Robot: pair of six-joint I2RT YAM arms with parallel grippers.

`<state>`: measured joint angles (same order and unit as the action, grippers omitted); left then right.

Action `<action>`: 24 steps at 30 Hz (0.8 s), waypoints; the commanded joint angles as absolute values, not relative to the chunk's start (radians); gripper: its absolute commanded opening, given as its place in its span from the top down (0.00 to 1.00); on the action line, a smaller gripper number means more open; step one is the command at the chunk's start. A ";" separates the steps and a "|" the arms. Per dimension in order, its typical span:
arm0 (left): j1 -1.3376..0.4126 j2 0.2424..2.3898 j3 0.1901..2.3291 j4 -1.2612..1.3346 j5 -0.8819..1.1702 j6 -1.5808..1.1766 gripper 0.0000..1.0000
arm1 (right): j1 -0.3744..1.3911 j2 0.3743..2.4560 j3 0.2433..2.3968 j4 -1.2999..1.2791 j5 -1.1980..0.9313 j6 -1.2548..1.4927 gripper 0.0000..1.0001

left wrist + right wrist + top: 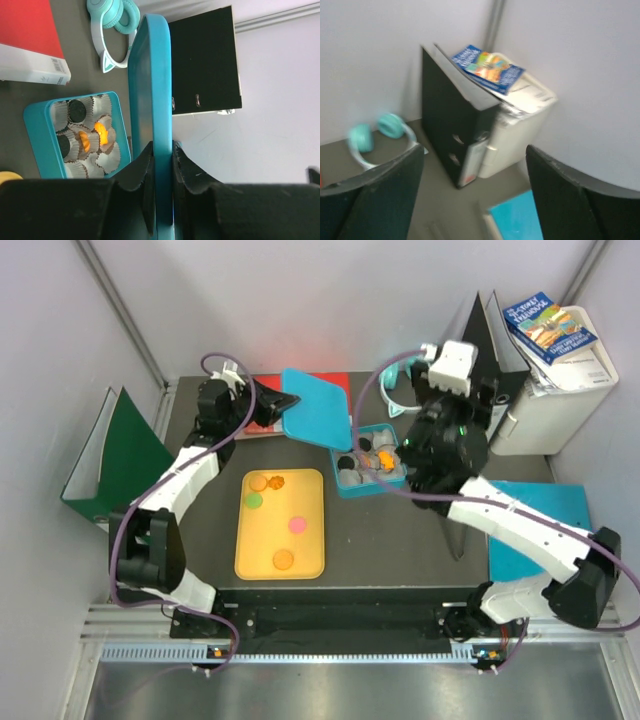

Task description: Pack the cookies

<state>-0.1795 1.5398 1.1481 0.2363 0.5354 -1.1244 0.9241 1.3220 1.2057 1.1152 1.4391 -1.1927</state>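
Several cookies lie on the yellow tray (312, 550): two orange ones (258, 482) at its far end, a green one (254, 500), a pink one (297, 524) and an orange one (284, 559). The teal box (40, 130) holds paper cups, with black cookies (76, 110) and orange cookies (101, 132) in some of them. My left gripper (162, 145) is shut on the edge of the teal lid (318, 408), holding it raised to the left of the box (345, 485). My right gripper (475, 150) is open and empty, up above the box's right side and facing the back corner.
Mint headphones (395, 390) lie behind the box. A red and white book (25, 35) sits at the back left. A black binder (490, 340), a white case (560, 405) with a blue book (548, 328) on it, a teal folder (535, 530) and a green binder (115, 455) ring the mat.
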 commanded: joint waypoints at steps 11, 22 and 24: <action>-0.183 1.483 1.065 0.420 0.571 -1.158 1.00 | 0.434 1.270 1.361 -0.350 0.145 0.434 0.08; -0.219 1.647 0.876 0.955 0.584 -1.345 1.00 | 0.333 1.218 0.869 0.234 -0.331 0.702 0.20; -0.230 1.676 0.868 1.000 0.574 -1.353 1.00 | 0.325 1.215 0.845 0.288 -0.313 0.727 0.21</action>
